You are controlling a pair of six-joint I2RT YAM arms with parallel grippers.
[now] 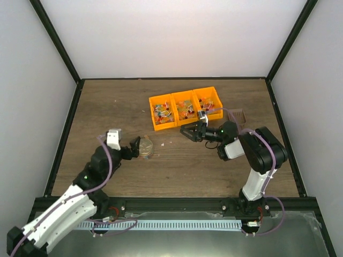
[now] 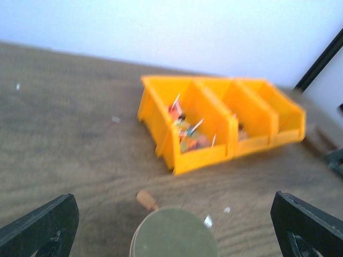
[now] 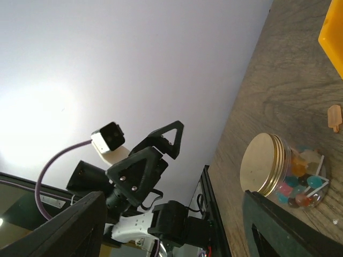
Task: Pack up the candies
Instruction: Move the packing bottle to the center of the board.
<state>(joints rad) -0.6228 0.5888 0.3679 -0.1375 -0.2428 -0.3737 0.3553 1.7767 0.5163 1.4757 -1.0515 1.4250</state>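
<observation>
The candies lie in three joined orange bins (image 1: pixel 185 110), as mixed small sweets (image 1: pixel 163 113), also seen in the left wrist view (image 2: pixel 187 136). More candies (image 3: pixel 303 184) fill a clear jar (image 1: pixel 146 149) standing upright with a gold lid (image 3: pixel 262 163). My left gripper (image 1: pixel 134 146) is open, its fingers (image 2: pixel 43 230) wide apart, above and to the left of the jar lid (image 2: pixel 174 235), not touching it. My right gripper (image 1: pixel 186 132) is open and empty, just in front of the bins and right of the jar.
A brown scoop (image 1: pixel 237 115) lies right of the bins. A small tan piece (image 2: pixel 146 199) and white scraps (image 2: pixel 208 220) lie on the table between jar and bins. Black frame posts and white walls bound the table.
</observation>
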